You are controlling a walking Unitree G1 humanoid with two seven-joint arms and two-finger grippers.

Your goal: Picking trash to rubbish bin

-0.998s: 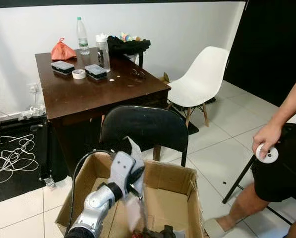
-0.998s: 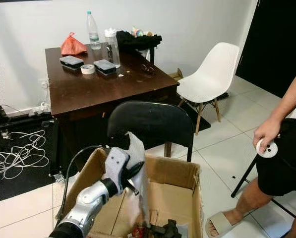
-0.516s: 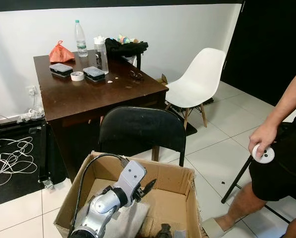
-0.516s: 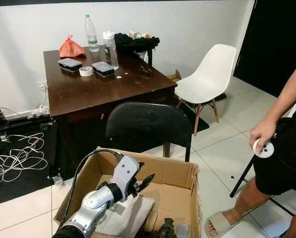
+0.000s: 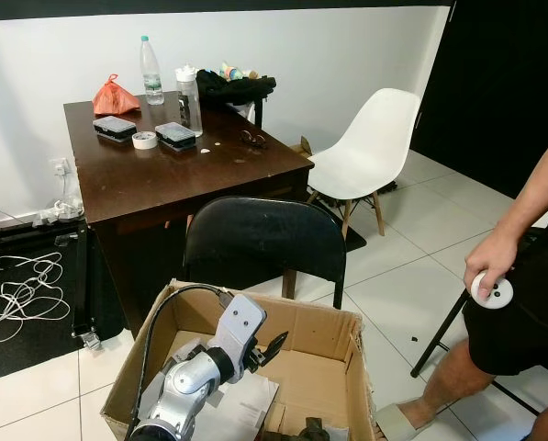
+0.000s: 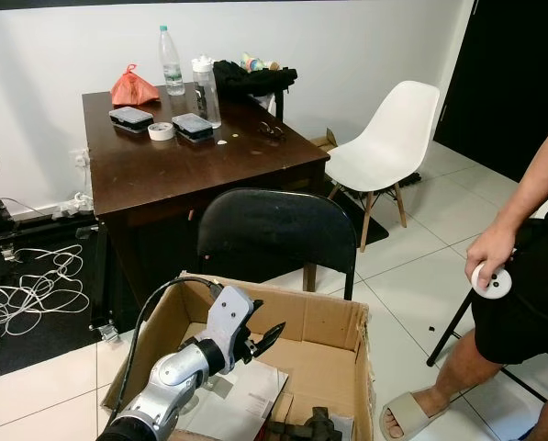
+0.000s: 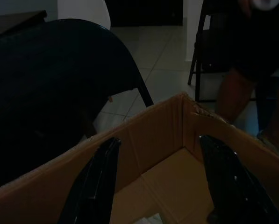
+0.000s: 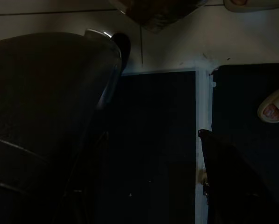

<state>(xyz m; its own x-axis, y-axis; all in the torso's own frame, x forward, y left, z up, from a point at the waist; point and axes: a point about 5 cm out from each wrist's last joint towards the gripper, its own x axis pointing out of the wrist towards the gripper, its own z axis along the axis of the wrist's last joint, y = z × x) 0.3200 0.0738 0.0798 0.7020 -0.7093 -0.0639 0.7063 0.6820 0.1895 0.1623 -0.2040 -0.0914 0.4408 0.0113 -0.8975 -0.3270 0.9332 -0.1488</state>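
An open cardboard box [image 5: 321,319] stands on the floor right before me and serves as the bin. A white sheet of paper [image 5: 244,411] lies flat on its bottom, beside some dark trash [image 6: 312,426]. My left gripper [image 5: 272,347] hovers over the box's inside, open, with nothing between its fingers [image 7: 93,183]. The left wrist view looks past the box wall [image 7: 169,123] to the black chair. My right gripper [image 8: 153,135] hangs in the dark near the floor, its fingers [image 8: 223,179] apart.
A black chair [image 5: 264,241] stands just behind the box, then a brown table [image 5: 182,179] with bottles and containers. A white chair [image 5: 370,147] is at the back right. A person [image 5: 521,276] stands at the right holding a white controller [image 5: 490,288]. Cables [image 5: 16,294] lie on the left.
A second ago my left gripper held the white paper above the box. It has opened, and the paper has dropped and settled flat on the box's bottom.
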